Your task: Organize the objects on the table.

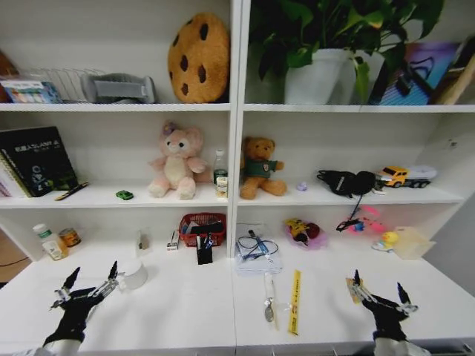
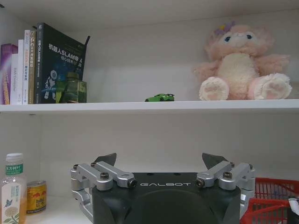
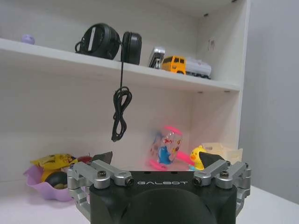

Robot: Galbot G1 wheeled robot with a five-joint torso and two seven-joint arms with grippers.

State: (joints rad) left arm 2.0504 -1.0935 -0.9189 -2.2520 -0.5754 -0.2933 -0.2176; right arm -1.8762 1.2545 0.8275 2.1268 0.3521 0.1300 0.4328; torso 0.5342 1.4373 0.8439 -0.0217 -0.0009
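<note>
**Both grippers are well above a cluttered white desk**

While the two arms are near the front edge of the table (image 1: 185, 311), nothing is in hand. The left gripper (image 1: 90, 283) sits at the near left, jaws spread wide and empty, just beside a small white cup (image 1: 134, 274). The right gripper (image 1: 378, 289) matches it at the near right, jaws equally wide, nothing between them.

What wants tidying lies mostly mid-desk. A yellow strip (image 1: 295, 300), flat and thin like a ruler, rests lengthwise beside a slim spoon; both look light, rigid and slick, and I would judge them awkward to pinch off a smooth surface unless taken across the narrow width near the middle. Behind them a tangle of cable lies on a white pad (image 1: 256, 256): limp stuff that will sag and trail if lifted by one loop.

Up on the shelf, the green toy car (image 2: 160, 97) stands near the pink plush bear (image 2: 243, 65). It is tiny, hard plastic by the look, nearly weightless, and apt to roll; gripping its flanks seems safest.

A red mesh basket (image 1: 202, 227) at the back looks stiff and open-topped, a likely home for small pieces. A bottle (image 1: 49, 242) and a can (image 1: 70, 237) stand at the far left.
</note>
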